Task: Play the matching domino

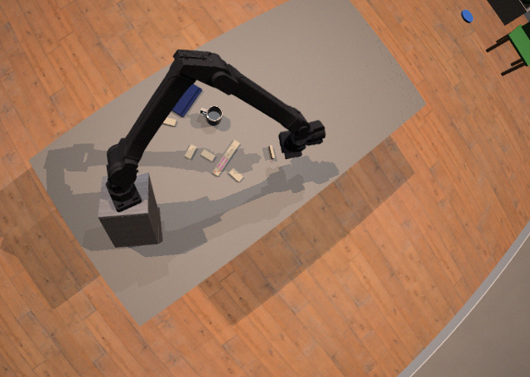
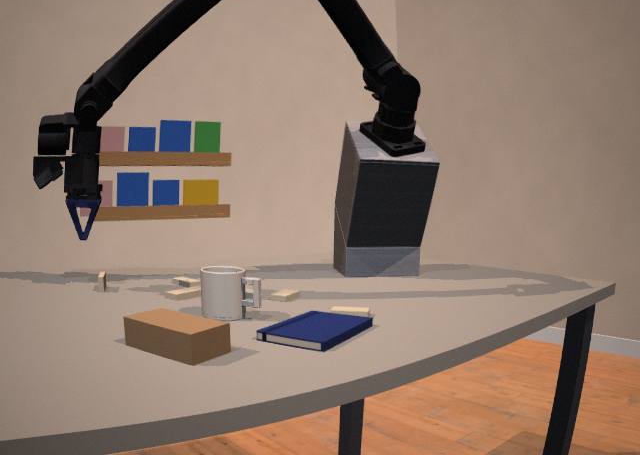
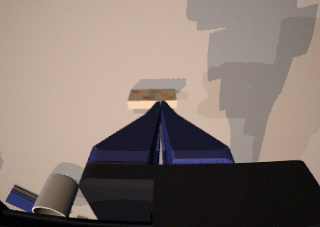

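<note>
The black gripper with blue fingers (image 1: 293, 148) (image 2: 83, 237) is fully closed, tip against tip, and it has hold of nothing. Its tips are in the air, well above the grey table (image 1: 342, 43) (image 2: 289, 383). The cream standing domino (image 1: 272, 152) (image 2: 101, 281) (image 3: 152, 98) is on its long narrow edge, apart from the line of cream dominoes (image 1: 231, 148) (image 2: 180, 294), on the gripper's side of it. Its marked face shows to the wrist view; I cannot read the pips surely.

I judge that this is the piece for playing, raised on edge so that its face can come upward when it tips. The closed fingers probably serve as one narrow pusher: they could start the fall, then must be away before it lands. The distance from the line gives room for this, so the joints are not disturbed. After, it would need to be moved against the matching end and made straight.

Near the line, on its other sides, rest the plain cream flat dominoes (image 1: 208, 155) (image 2: 185, 281), apparently face down, which should remain apart. The white cylindrical mug (image 1: 214, 114) (image 2: 222, 292) (image 3: 56, 194) stands off the line's farther end, and the dark blue rectangular book (image 1: 186, 100) (image 2: 315, 328) (image 3: 21, 197) lies beyond it.
</note>
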`<state>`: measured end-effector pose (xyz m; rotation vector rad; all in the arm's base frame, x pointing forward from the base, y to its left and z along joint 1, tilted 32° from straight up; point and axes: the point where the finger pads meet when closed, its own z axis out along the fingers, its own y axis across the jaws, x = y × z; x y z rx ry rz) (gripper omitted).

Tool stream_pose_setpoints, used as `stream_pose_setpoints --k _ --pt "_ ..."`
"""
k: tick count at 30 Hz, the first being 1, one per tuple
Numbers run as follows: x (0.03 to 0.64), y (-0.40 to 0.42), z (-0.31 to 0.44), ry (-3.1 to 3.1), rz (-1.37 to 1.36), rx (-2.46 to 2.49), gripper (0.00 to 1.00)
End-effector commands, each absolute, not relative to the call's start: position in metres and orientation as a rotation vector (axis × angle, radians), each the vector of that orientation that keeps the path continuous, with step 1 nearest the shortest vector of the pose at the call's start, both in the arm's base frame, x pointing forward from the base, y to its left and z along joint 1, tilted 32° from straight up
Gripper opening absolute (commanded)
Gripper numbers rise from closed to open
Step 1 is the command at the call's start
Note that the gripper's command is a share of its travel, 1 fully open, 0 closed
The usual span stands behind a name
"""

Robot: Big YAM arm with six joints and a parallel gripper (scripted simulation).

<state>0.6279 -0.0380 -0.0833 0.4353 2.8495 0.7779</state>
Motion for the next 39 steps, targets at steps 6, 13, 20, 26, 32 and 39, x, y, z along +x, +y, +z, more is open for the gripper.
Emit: stream_pose_setpoints --k 6,13,20,26,32,39 --pt "0.657 -0.034 -0.067 2.799 0.759 0.429 0.00" --pt "0.649 -0.031 -0.076 2.821 0.770 0.423 0.00" --pt "0.657 -0.029 -0.073 2.809 0.766 0.415 0.00" --pt "0.641 -0.030 -0.082 2.839 0.777 0.429 0.00" --pt "0.652 -0.026 -0.078 2.820 0.774 0.406 0.00" --pt "0.656 -0.025 -0.077 2.813 0.773 0.398 0.00"
